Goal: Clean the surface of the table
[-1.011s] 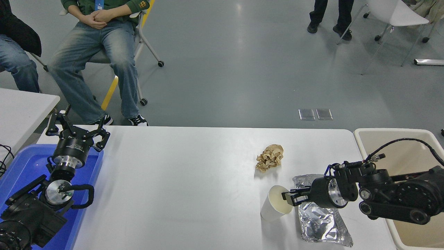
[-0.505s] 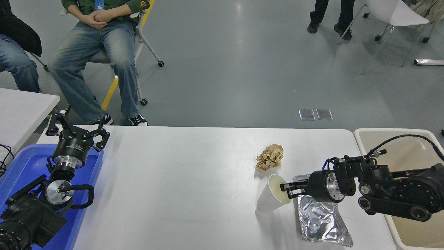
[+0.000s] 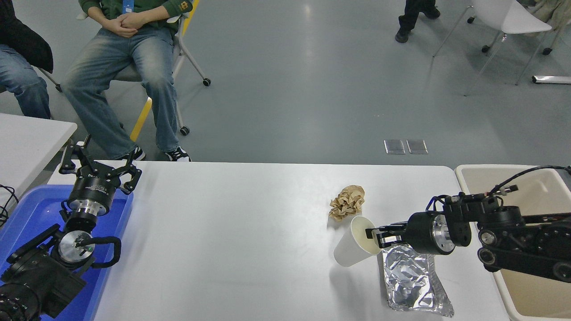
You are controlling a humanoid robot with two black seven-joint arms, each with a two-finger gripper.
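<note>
Silver foil pouch (image 3: 412, 278) lies nearest you on the table surface (image 3: 232, 240). Just beyond it your right gripper (image 3: 374, 236) is pinched on the rim of the white paper cup (image 3: 354, 247), tilted and, it seems, lifted. The left gripper (image 3: 96, 171) is parked over the blue tray (image 3: 26, 214), fingers spread. Further out sits crumpled brown paper (image 3: 347, 202), the beige bin (image 3: 526, 178) to the right.

One white paper cup (image 3: 352, 247); one crumpled brown paper ball (image 3: 347, 203); one silver foil pouch (image 3: 412, 280); one blue tray (image 3: 26, 214); one beige bin (image 3: 531, 178).
</note>
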